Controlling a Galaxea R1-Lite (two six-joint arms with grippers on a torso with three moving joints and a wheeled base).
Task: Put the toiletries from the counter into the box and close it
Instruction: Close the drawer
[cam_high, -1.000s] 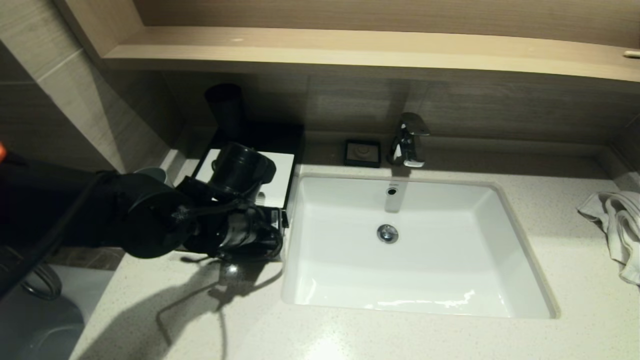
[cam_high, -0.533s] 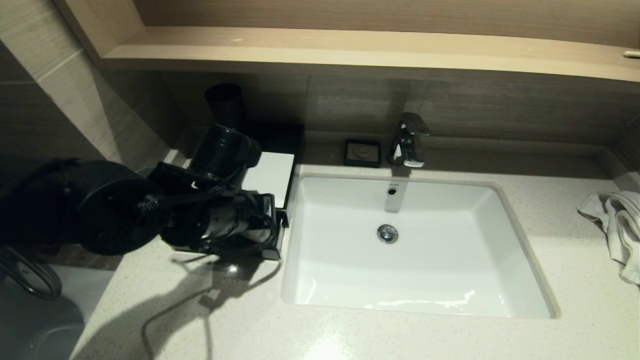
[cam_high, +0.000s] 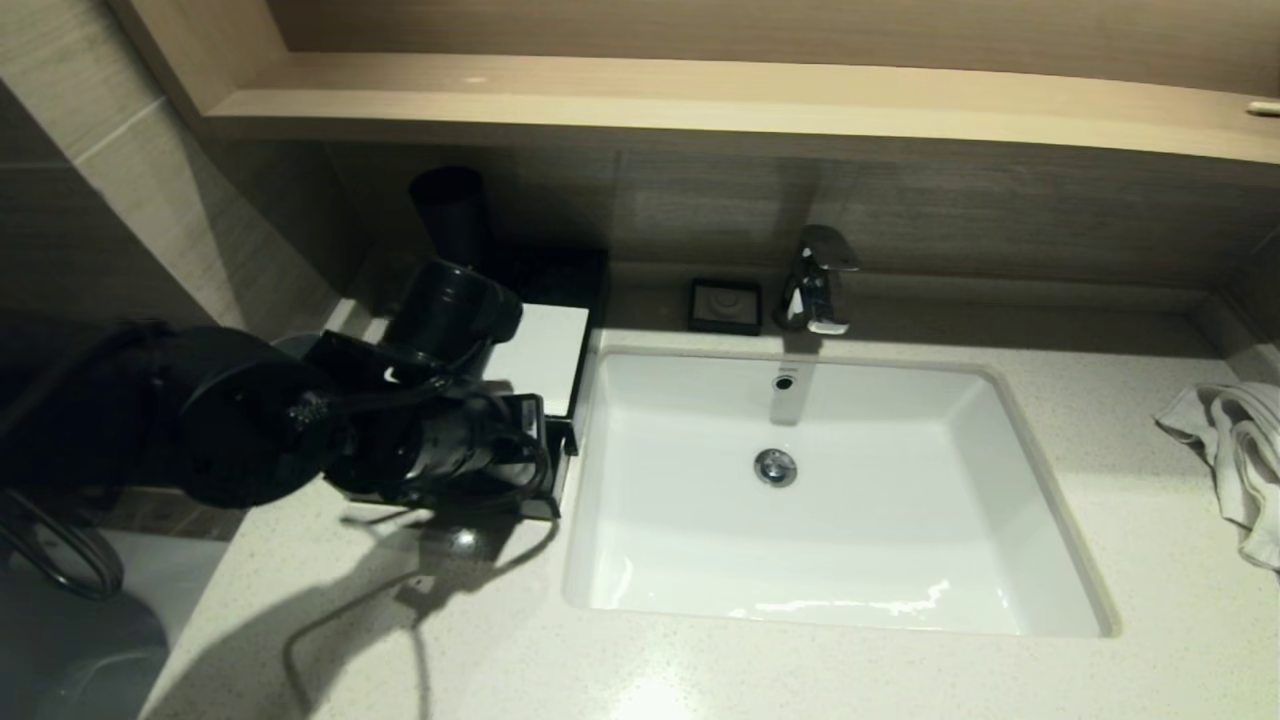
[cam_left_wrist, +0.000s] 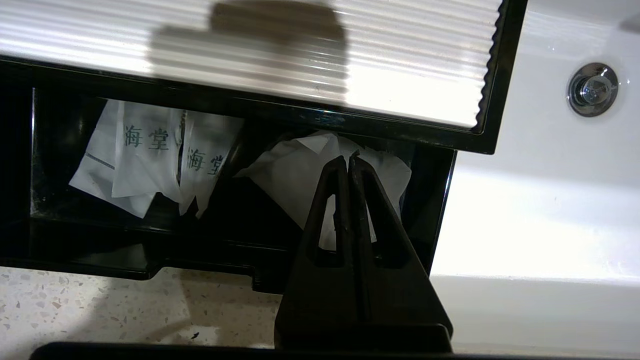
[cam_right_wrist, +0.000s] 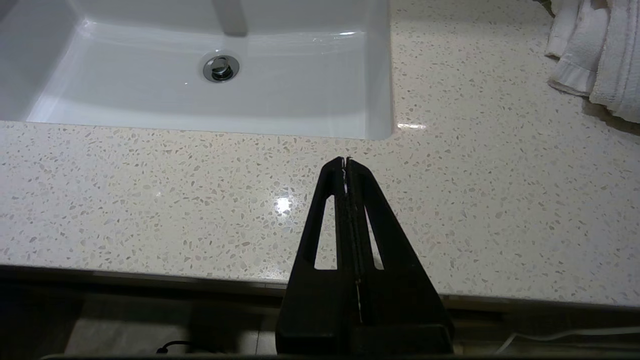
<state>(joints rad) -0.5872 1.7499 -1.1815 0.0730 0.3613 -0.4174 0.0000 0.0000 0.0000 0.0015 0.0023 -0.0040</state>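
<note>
A black box (cam_left_wrist: 440, 200) sits on the speckled stone desk (cam_high: 700, 670) just left of the white sink (cam_high: 1010, 480), its long side running along the sink's edge. Its white ribbed lid (cam_left_wrist: 280, 50) covers most of the opening, leaving a strip where white toiletry packets (cam_left_wrist: 150, 165) lie inside. The left pincer (cam_left_wrist: 348, 159), fingers clenched together, hovers over that strip above another packet (cam_left_wrist: 295, 180). The right pincer (cam_right_wrist: 346, 161), also clenched, hangs over the desk's front edge. A towel (cam_high: 1235, 450) lies far right. The left arm hides much of the box from overhead.

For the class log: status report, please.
Left gripper shut, over open box. Packets inside; ribbed lid not closed. Right gripper shut, parked over counter.
</note>
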